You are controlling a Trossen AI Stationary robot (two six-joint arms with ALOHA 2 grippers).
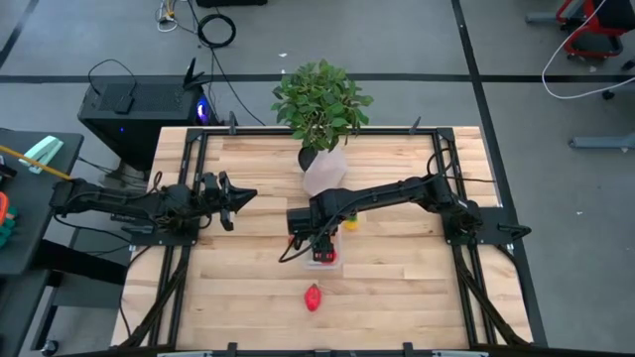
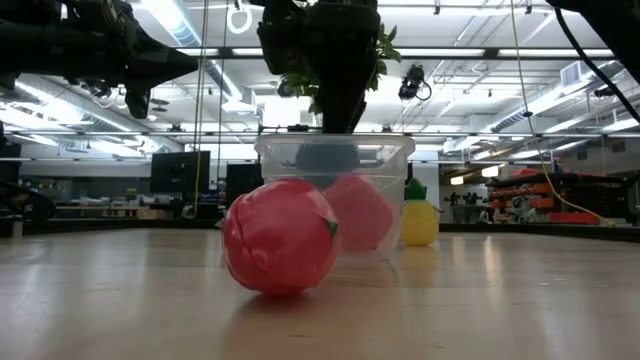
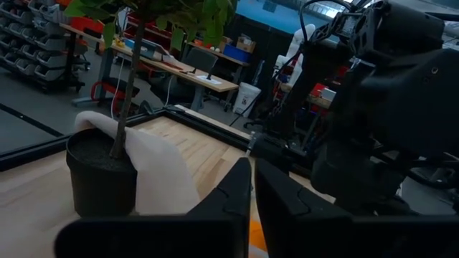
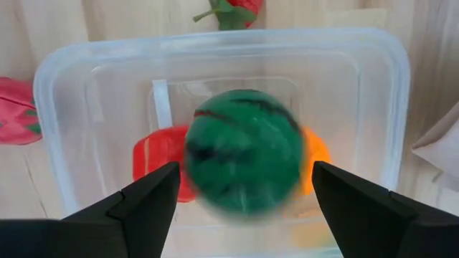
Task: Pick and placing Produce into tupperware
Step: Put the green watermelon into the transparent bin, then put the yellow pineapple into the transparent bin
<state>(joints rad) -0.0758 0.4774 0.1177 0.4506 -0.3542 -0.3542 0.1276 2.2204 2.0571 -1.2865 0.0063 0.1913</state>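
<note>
The clear tupperware (image 4: 64, 93) stands on the table under my right gripper (image 4: 245, 179), which points down and is open. A striped green round toy (image 4: 244, 150) shows blurred in the gap between the fingers, clear of both, over the tub. Inside the tub lie a red piece (image 4: 152, 159) and an orange piece (image 4: 317, 154). Outside it lie a red piece with a green stem (image 4: 233, 8), a yellow piece (image 1: 350, 224) and a red fruit (image 1: 314, 297) toward the near edge. My left gripper (image 1: 233, 196) waits shut at the left.
A leafy potted plant (image 1: 319, 104) in a pale wrapped pot (image 1: 323, 171) stands just beyond the tub, at the far middle of the table. A black frame (image 1: 189, 159) runs around the wooden table top. In the low view the red fruit (image 2: 280, 235) lies in front of the tub.
</note>
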